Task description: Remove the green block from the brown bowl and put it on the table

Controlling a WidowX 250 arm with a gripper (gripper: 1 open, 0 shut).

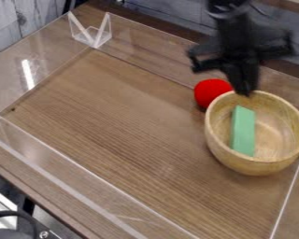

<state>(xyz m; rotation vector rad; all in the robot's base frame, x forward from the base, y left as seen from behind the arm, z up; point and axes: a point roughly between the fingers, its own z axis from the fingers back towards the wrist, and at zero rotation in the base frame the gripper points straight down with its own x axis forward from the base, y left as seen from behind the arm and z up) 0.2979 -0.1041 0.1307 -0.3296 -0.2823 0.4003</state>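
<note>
Your gripper (249, 91) hung clenched and empty above the brown bowl's (256, 161) far rim; the green block (245, 130) lay just below it inside. You needed open jaws astride its narrow width.

The green block (245, 130) lies flat inside the brown bowl (219, 143), running lengthwise across its floor. The bowl sits on the table (115, 121) near the right edge, with a red ball (212, 91) just beside its far rim. The dark gripper (247, 86) hangs above the bowl's far rim, pointing steeply down, its jaws pressed together and holding nothing.
</note>
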